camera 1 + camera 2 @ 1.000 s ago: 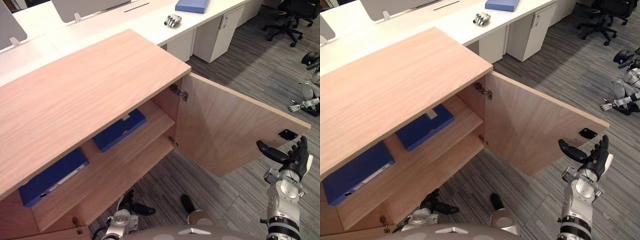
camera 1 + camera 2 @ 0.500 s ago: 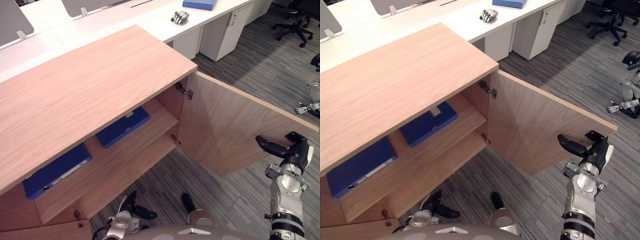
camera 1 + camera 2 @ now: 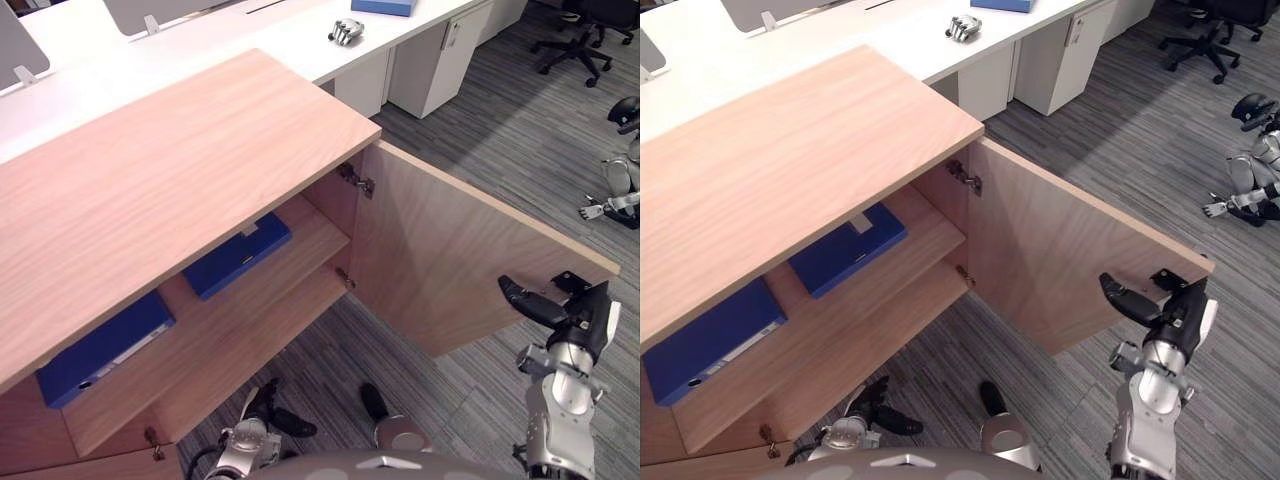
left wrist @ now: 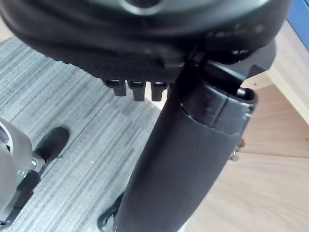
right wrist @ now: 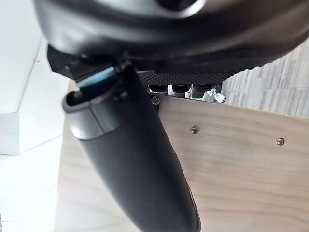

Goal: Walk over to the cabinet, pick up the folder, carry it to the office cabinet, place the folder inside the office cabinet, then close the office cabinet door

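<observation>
The wooden office cabinet point(image 3: 170, 180) stands with its right door point(image 3: 450, 260) swung wide towards me. On its upper shelf lie two blue folders, one near the middle point(image 3: 238, 257) and one further left point(image 3: 105, 350). My right hand point(image 3: 585, 320) is at the door's free edge beside a black latch. Its thumb point(image 5: 130, 159) lies along the door's inner face point(image 5: 231, 169) and its fingers reach past the edge to the far side. My left hand point(image 3: 262, 405) hangs low by the floor in front of the cabinet, fingers relaxed, holding nothing.
Behind the cabinet runs a long white desk point(image 3: 200, 40) with a spare robot hand point(image 3: 346, 31) and a blue folder point(image 3: 385, 6) on it. A white pedestal point(image 3: 430, 60) stands under it. An office chair point(image 3: 575, 30) and another robot point(image 3: 620, 180) are on the carpet at right.
My right hand's fingers stood upright beside the door edge; they have now moved behind that edge, and the hand has shifted slightly left. The camera has wobbled.
</observation>
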